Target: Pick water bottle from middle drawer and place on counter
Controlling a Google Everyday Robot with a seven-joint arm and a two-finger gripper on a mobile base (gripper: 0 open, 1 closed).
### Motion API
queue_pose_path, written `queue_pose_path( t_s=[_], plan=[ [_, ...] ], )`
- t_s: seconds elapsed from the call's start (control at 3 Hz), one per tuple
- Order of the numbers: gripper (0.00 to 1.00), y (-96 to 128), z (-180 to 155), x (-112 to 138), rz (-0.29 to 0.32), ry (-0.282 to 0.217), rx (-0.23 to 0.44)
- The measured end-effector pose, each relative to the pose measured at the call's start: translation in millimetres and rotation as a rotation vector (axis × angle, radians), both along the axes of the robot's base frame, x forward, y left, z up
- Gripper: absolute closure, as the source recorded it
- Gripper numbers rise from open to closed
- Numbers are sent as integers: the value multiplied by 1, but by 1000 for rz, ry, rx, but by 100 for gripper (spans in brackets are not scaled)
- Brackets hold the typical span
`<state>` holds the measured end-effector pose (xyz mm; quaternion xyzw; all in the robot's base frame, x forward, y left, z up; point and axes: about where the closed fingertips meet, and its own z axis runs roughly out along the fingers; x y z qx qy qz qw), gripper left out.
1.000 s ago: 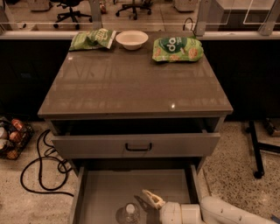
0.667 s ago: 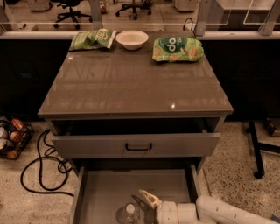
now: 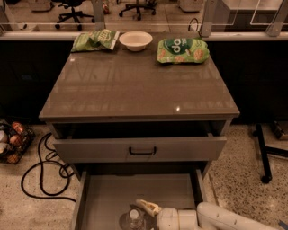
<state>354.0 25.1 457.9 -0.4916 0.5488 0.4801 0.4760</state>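
Speckled flooring (image 3: pixel 243 179) surrounds a grey cabinet, with office chairs (image 3: pixel 72 9) beyond a low partition at the back. On the left of the floor, black cables (image 3: pixel 42 166) loop beside a wire basket (image 3: pixel 11 141) holding small round items. The counter (image 3: pixel 135 85) is glossy and reflective. Along its far edge sit a white bowl (image 3: pixel 136 40), a green bag (image 3: pixel 95 39) to the bowl's left and a larger green bag (image 3: pixel 182 49) to its right. The rest of the slab is bare. Below it the top drawer (image 3: pixel 142 150), grey-fronted with a black handle, is pulled partly out. The middle drawer (image 3: pixel 135 188) beneath it is pulled out farther, showing its flat grey floor and side walls. The bottle (image 3: pixel 134 219) stands upright on that floor near the front, seen from above, its white cap showing and its lower part cut off by the bottom edge. The gripper (image 3: pixel 145 210) is down inside the middle drawer, right against the bottle's right side. Its cream tip reaches past the cap on the far side. The white arm (image 3: pixel 211 218) comes in from the lower right. Whether the gripper is clamped on the bottle or loose around it cannot be told, since its near side is out of view.
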Motion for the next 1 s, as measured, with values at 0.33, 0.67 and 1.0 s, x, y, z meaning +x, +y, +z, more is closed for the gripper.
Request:
queue_pose_path(
  t_s=[0.33,0.67,1.0],
  plan=[
    [42,5,5,-7,4,-15,23],
    [65,7,6,-7,6,-14,24],
    [88,8,6,-8,9,-14,26]
  ],
)
